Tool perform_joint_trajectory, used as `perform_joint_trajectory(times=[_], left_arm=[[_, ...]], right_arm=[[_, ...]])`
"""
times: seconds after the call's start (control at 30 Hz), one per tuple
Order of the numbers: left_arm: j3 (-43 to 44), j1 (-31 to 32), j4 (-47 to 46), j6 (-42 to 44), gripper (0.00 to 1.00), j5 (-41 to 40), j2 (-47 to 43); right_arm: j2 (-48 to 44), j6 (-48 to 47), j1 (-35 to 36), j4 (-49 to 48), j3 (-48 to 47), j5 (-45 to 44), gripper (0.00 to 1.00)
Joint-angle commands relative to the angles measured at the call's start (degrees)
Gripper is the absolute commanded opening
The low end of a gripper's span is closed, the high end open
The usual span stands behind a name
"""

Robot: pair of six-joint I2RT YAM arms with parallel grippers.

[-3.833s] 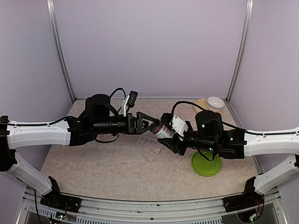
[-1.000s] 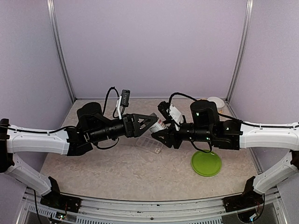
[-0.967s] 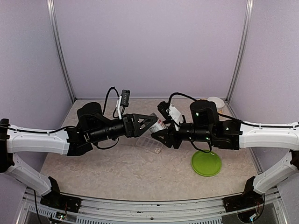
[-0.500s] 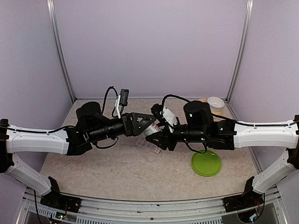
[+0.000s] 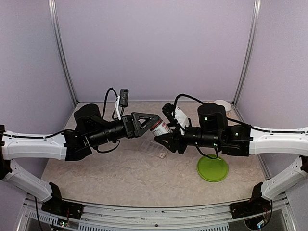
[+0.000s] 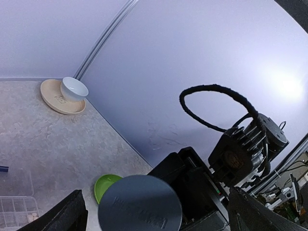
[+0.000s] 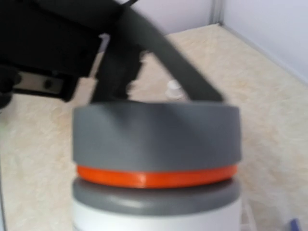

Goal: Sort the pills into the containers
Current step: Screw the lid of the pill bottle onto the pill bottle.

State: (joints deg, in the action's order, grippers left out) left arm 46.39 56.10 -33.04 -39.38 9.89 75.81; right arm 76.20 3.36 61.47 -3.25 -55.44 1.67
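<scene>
**Two sides, one twist awaited**

Left arm point(image 5: 33, 144) and right arm point(image 5: 279, 142) are shown meeting at centre frame over the table point(image 5: 120, 178). The clear pill box point(image 5: 155, 148) lies flat just below them. The pill bottle point(image 5: 160, 128) is pinched by the right gripper point(image 5: 167, 134). Its long axis runs from lower right to upper left, and its cap point(image 6: 139, 204) points into the left gripper point(image 5: 154, 123). That gripper, the nearer to the cap, is spread wide, with its fingers point(image 6: 72, 214) clear of it. Against half a second earlier, the right arm is seen drawn rightward and the bottle slightly raised.
</scene>
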Motion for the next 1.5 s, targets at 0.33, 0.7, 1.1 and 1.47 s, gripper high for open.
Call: perform_joint_trajectory(times=[0.33, 0.7, 1.1, 1.47], left_arm=[[1.14, 0.24, 2.70, -6.16, 0.99, -3.83, -0.75], [1.60, 0.24, 1.41, -6.82, 0.99, -3.12, 0.62], [1.59, 0.15, 0.04, -7.49, 0.99, -2.61, 1.16], [1.77, 0.15, -0.36, -8.09, 0.99, -2.19, 1.53]], right_arm=[[-0.93, -3.30, -0.02, -2.85, 0.21, -6.05, 0.22], [1.66, -3.79, 0.22, -3.37, -0.19, -5.83, 0.21], [3.47, -4.36, 0.66, -3.43, -0.18, -5.87, 0.21], [5.82, -5.41, 1.92, -4.06, -0.48, -5.82, 0.21]])
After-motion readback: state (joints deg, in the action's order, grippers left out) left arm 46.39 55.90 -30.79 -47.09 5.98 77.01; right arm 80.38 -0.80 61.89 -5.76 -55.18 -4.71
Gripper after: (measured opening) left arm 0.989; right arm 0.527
